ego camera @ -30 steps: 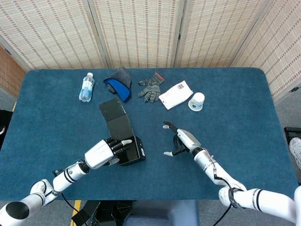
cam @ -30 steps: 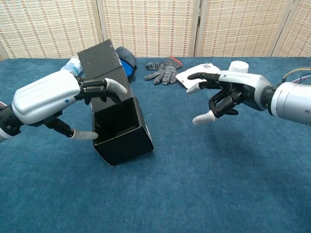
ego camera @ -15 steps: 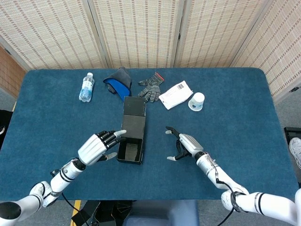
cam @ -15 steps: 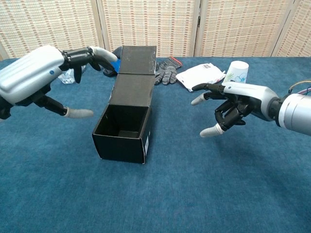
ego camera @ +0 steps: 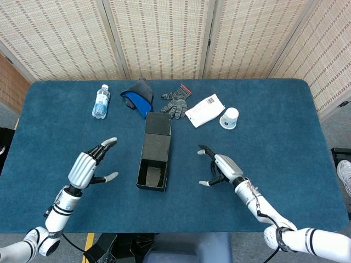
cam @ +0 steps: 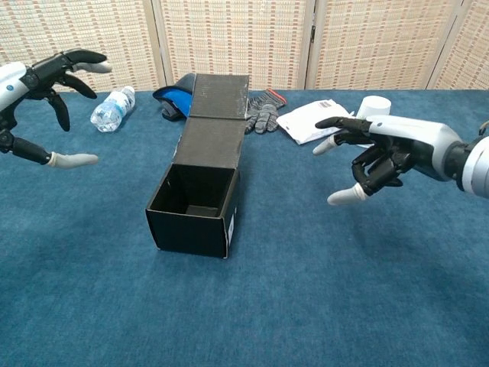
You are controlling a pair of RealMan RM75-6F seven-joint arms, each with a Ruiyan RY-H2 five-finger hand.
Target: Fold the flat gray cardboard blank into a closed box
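Note:
The dark cardboard box (ego camera: 153,158) (cam: 200,191) stands on the blue table, its mouth facing up and toward the near edge, with its lid flap (ego camera: 157,124) (cam: 218,95) lying open behind it. My left hand (ego camera: 88,166) (cam: 34,92) hovers open to the left of the box, fingers spread, well apart from it. To the right of the box my right hand (ego camera: 221,167) (cam: 382,149) is open too, thumb and forefinger apart, touching nothing.
Along the far side lie a water bottle (ego camera: 101,101) (cam: 111,108), a blue and dark cloth item (ego camera: 138,97), a grey knit glove (ego camera: 176,102) (cam: 263,109), a white packet (ego camera: 204,110) and a paper cup (ego camera: 229,118) (cam: 374,106). Wicker screens stand behind the table.
The left hand has let go of the box and drawn back to the left. The box now stands squared with its flap open. The right hand has shifted slightly right.

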